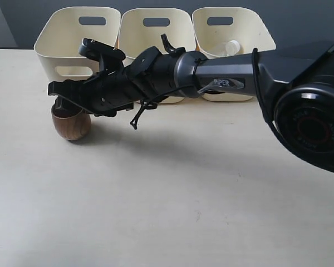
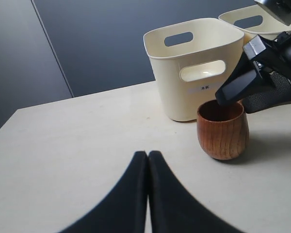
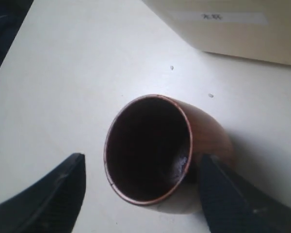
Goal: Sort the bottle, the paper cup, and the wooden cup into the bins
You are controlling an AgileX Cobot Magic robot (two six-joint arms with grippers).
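Note:
The wooden cup (image 1: 71, 125) stands upright on the table in front of the left bin (image 1: 72, 44). My right gripper (image 1: 65, 99) reaches across from the right and hangs open over the cup's mouth. In the right wrist view the gripper (image 3: 143, 158) has one finger on each side of the cup (image 3: 150, 145), one close to its wall. The left gripper (image 2: 148, 154) is shut and empty, over the table short of the cup (image 2: 223, 131). The paper cup lies in the right bin (image 1: 234, 28). The bottle is out of view.
The middle bin (image 1: 156, 30) stands between the other two along the table's back. My right arm (image 1: 222, 78) crosses in front of the middle and right bins. The left bin (image 2: 194, 68) is just behind the cup.

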